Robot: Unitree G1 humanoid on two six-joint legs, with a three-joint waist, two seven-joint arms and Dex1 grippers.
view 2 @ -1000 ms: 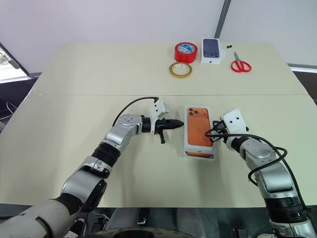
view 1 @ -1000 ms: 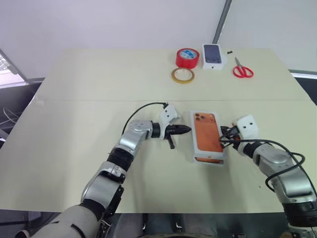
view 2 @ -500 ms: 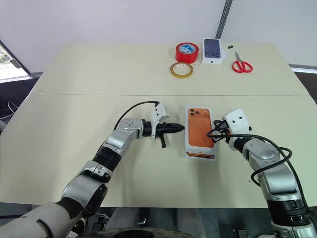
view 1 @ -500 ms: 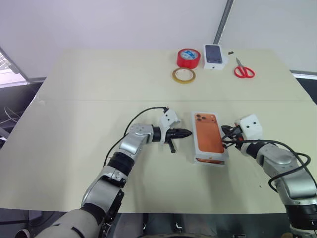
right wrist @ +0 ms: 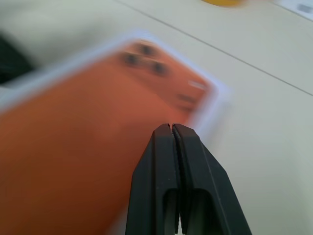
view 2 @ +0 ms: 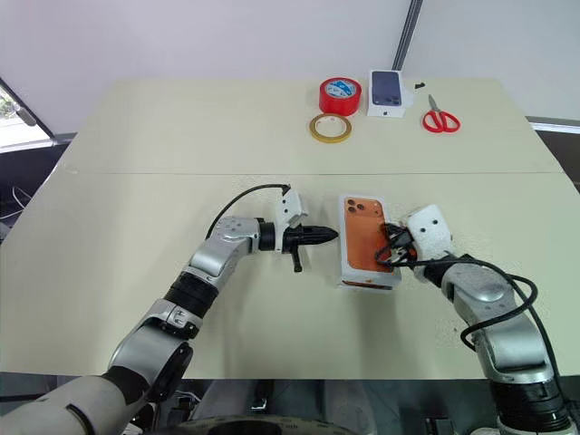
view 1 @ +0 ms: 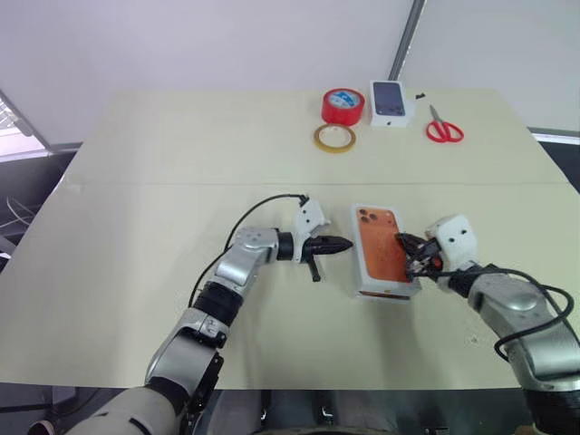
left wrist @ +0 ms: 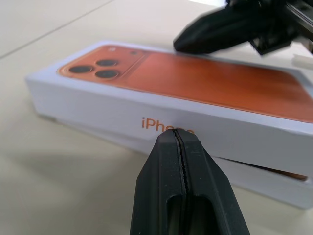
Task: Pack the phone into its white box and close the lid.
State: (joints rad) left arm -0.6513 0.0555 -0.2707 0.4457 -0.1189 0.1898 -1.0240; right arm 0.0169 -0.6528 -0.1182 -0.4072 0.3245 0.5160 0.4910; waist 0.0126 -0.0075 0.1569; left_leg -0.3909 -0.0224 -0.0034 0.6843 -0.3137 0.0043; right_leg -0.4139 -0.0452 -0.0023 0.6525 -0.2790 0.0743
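The lid (view 1: 379,246), white with an orange phone picture, lies on top of the white box (left wrist: 274,185) at mid-table. It sits slightly raised at one end, where a strip of the box wall shows beneath it. The phone is almost hidden. My left gripper (view 1: 345,243) is shut and empty. It points at the lid's left side wall (left wrist: 122,110), a short gap away. My right gripper (view 1: 404,244) is also shut and empty, its tip over the lid's right edge and above the orange print (right wrist: 73,147). Whether it touches the lid I cannot tell.
Along the table's far edge stand a red tape roll (view 1: 343,105), a yellowish tape ring (view 1: 334,138), a small white box printed with a dark phone (view 1: 390,100) and red scissors (view 1: 444,130). Bare tabletop (view 1: 163,181) lies to the left.
My right gripper has moved left and slightly up, from beside the lid's right edge to over it. The left gripper has stayed put, and the lid's raised end has sunk slightly.
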